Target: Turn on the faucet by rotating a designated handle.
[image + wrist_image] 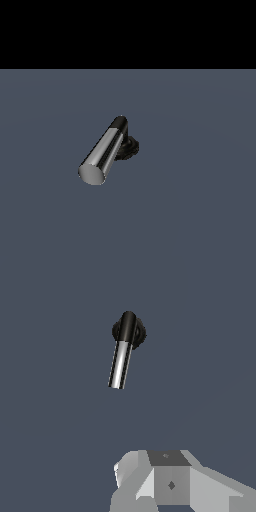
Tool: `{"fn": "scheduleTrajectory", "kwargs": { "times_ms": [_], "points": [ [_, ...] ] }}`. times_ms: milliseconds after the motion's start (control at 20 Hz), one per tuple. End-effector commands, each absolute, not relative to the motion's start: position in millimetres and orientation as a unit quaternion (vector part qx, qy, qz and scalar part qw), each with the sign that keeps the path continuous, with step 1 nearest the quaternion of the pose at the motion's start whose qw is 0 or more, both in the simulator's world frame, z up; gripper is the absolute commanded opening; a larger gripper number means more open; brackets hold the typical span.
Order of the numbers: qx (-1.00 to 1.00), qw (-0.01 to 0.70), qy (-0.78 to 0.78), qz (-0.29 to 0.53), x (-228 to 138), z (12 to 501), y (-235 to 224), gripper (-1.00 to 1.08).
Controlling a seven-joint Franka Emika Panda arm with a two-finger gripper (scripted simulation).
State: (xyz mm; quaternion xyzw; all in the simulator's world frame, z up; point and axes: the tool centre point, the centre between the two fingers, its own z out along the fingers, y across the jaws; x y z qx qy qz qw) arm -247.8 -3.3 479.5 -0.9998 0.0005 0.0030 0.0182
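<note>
The faucet is a small fixture with a black ribbed round base (132, 147) standing on the grey floor. Its handle (103, 149) is a shiny chrome cylinder with a flat grey end face and a black elbow at the far end; it slants down toward the exterior view's left. In the wrist view the handle (120, 363) and the base (142, 334) lie well ahead of my gripper (167, 454), apart from it. The white and grey fingers show as one joined mass with no gap and hold nothing. The gripper is out of the exterior view.
A flat grey floor (200, 200) surrounds the faucet on all sides. A black band (128, 30) fills the exterior view above the floor's far edge.
</note>
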Motion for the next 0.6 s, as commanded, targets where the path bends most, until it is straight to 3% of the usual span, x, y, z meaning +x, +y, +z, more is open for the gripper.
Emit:
{"fn": "scheduleTrajectory", "kwargs": {
  "times_ms": [0, 550],
  "points": [
    [-1.0, 0.018, 0.0, 0.003, -248, 480, -3, -1.0],
    [-1.0, 0.017, 0.005, 0.003, -246, 451, 6, -1.0]
  ]
}}
